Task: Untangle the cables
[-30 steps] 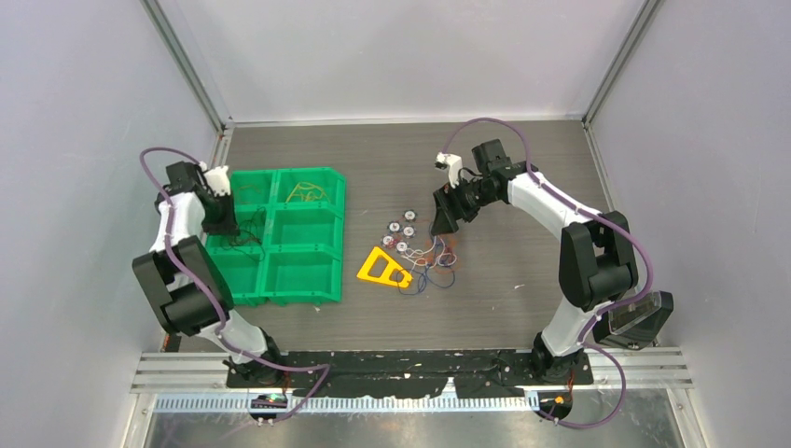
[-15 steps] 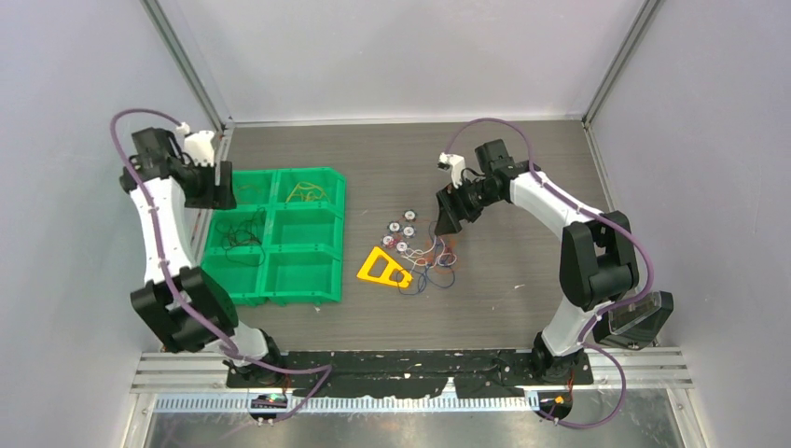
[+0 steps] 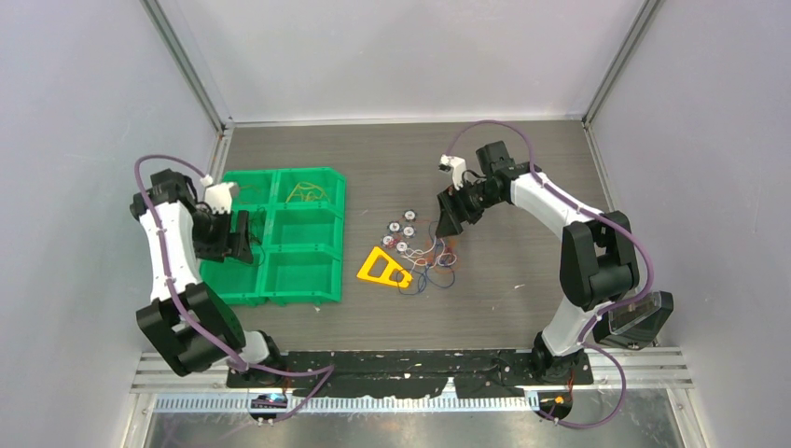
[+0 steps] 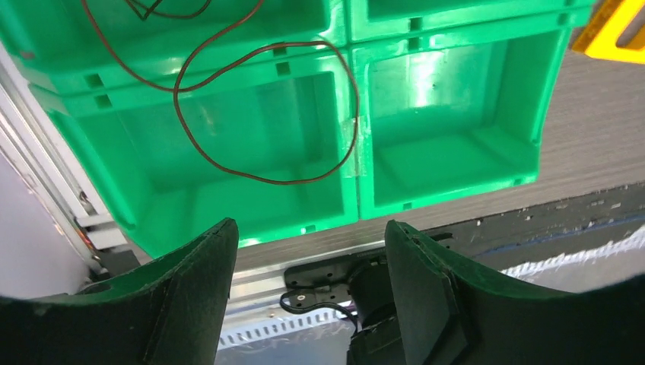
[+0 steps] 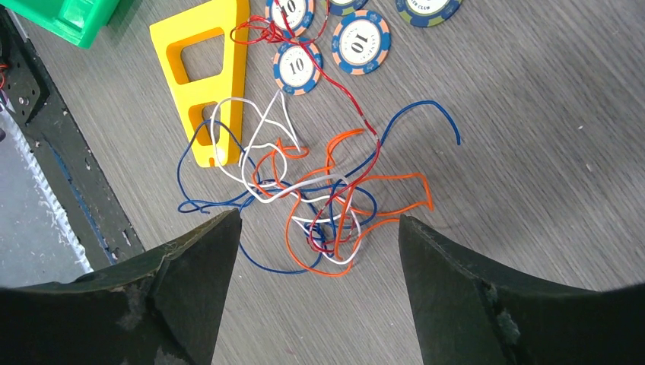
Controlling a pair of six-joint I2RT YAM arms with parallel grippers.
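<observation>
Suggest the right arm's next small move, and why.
Probably lower the right gripper and pinch the blue strand where its free end sticks out of the tangle. The jaws stand open right above the pile, holding nothing, and that loose end looks easiest to draw out without tightening the knot. The left gripper is open over the tray, far from the pile.

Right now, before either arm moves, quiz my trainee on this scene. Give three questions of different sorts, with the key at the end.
1. True or false: the tangle of cables lies inside the green tray.
2. Which number is printed on the poker chips? A) 5 B) 10 C) 25
3. Fill in: some cables lie across a ___ plastic frame.
Key: 1 false; 2 B; 3 yellow.
</observation>
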